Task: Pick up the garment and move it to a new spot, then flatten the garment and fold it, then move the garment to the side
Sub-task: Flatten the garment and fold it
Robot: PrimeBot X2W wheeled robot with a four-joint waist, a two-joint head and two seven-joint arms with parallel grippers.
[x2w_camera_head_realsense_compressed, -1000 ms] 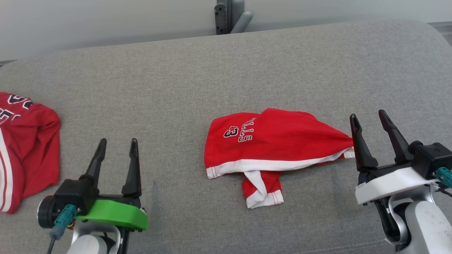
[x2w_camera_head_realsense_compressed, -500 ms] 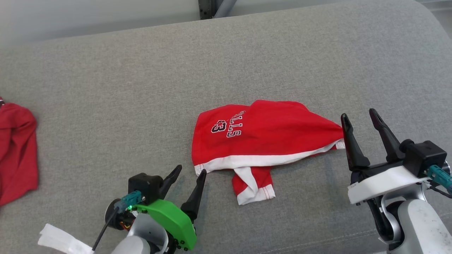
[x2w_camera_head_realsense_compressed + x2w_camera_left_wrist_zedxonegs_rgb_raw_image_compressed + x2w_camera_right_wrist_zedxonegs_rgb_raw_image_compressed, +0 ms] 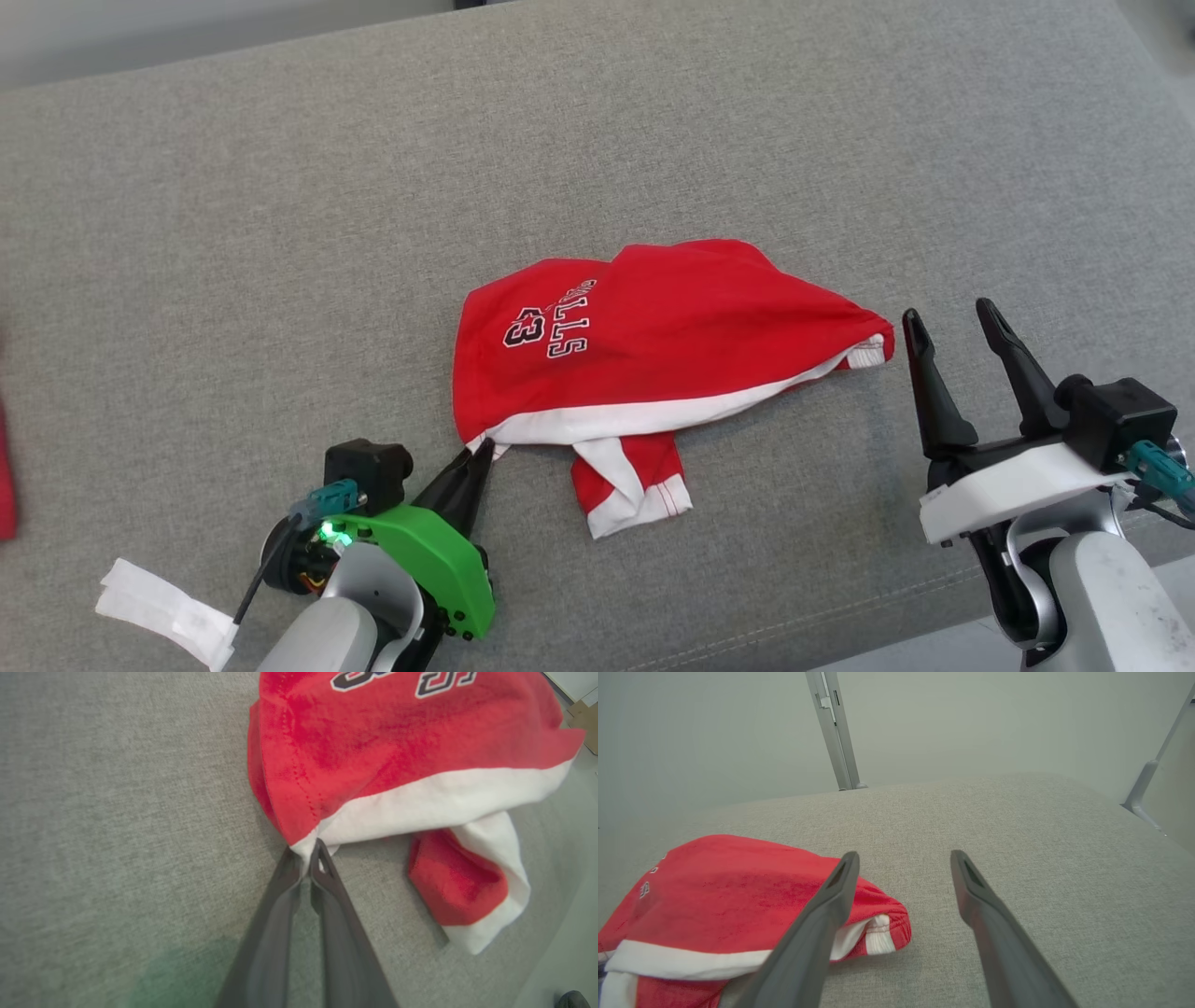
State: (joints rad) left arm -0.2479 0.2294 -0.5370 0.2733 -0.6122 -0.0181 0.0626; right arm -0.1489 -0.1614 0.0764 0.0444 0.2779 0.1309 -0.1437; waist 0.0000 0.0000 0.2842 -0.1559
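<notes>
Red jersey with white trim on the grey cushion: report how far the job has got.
Nothing looks done: the red jersey lies crumpled on the grey fabric cushion. In hand: the left gripper pinches its white-hemmed corner; the right gripper stands open beside the other end. Left: lifting, moving, flattening, folding, setting aside.

Two end effectors (image 3: 481, 446) (image 3: 948, 313), perhaps two garments (image 3: 653, 345) (image 3: 4, 467)

The garment (image 3: 653, 345) is bright red, with a white band (image 3: 653, 417) along its hem. On its left part sits black lettering (image 3: 551, 322) outlined in white. Beneath the garment, the upholstered surface (image 3: 280, 233) is a flecked light grey weave. Left of the garment, the left gripper (image 3: 478, 455) has dark fingers and a bright green housing. Right of the garment, the right gripper (image 3: 948, 315) has dark fingers and a white housing.
</notes>
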